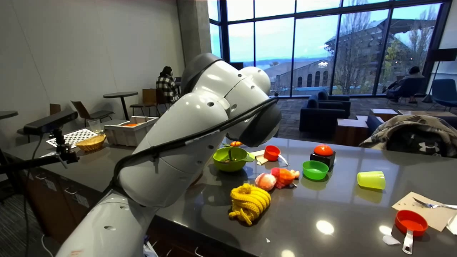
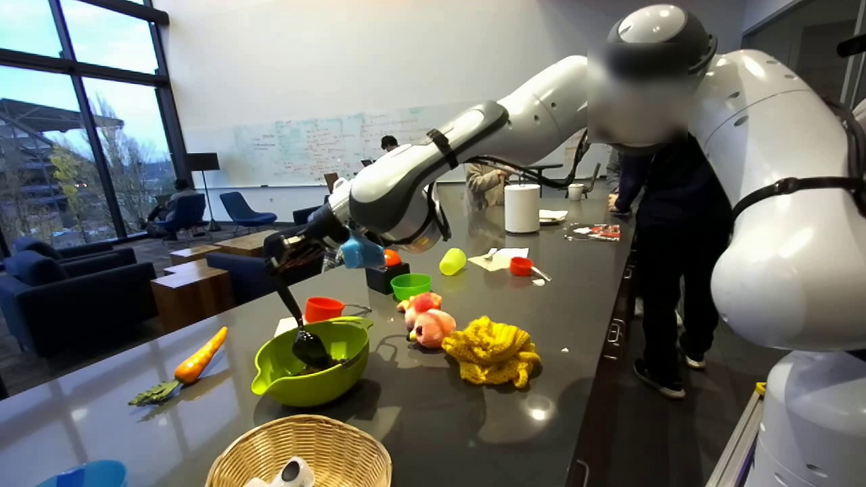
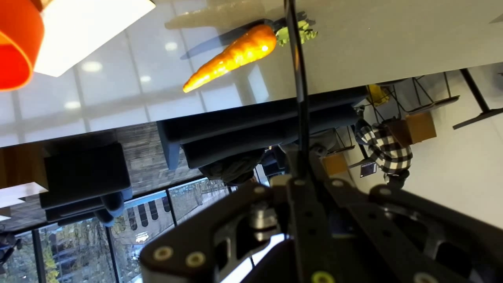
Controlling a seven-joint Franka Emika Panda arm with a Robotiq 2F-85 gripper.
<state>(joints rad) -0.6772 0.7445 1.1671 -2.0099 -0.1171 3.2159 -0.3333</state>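
Black ladle [image 2: 309, 348], lime-green bowl [image 2: 314, 389], orange carrot [image 2: 199, 358], red measuring cup [image 2: 323, 309], yellow cloth [image 2: 492, 353], black-and-white checked shirt [image 1: 166, 86]

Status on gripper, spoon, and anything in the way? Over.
Gripper shut on spoon. Its head down inside lime bowl; contact with bottom unclear. A red cup close beside bowl, possible bump.
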